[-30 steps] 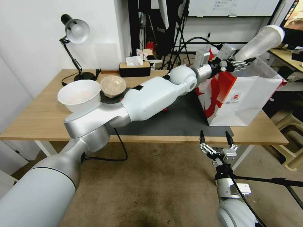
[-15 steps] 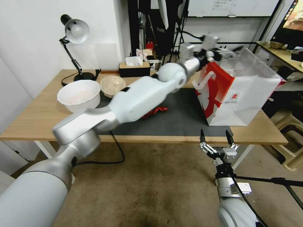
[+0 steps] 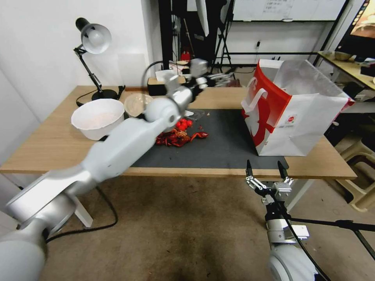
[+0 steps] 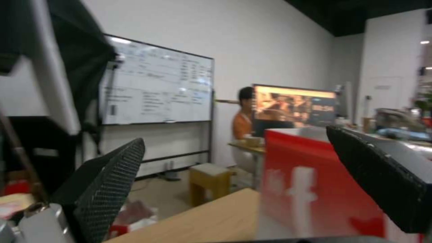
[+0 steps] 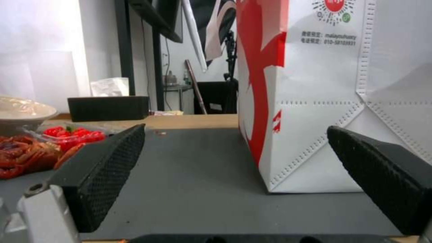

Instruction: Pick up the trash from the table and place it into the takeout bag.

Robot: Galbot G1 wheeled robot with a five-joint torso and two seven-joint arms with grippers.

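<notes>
The takeout bag [image 3: 297, 117] stands open on the right end of the table [image 3: 47, 144], white with a red side panel [image 4: 315, 189]. My left gripper [image 3: 218, 78] hangs open and empty above the table's back middle, left of the bag; its fingers [image 4: 112, 182] stand wide apart. On the dark mat [image 3: 226, 144] lies a heap of red trash [image 3: 177, 134], with a beige lidded bowl [image 3: 136, 104] and a white bowl [image 3: 97, 117] further left. My right gripper [image 3: 266, 171] is open at the table's front edge, a little above the table top, facing the bag [image 5: 315, 101] and the red trash [image 5: 40, 148].
A desk lamp [image 3: 93, 39] and a black tissue box [image 3: 166, 84] stand at the table's back. A cable hangs under the table's front left. Tripods, a whiteboard and another desk fill the room behind. The mat between the red heap and the bag is bare.
My left arm has swung from above the bag's mouth back to the left over the table. The translucent cup it held one second ago has left its fingers. The right arm has stayed still.
</notes>
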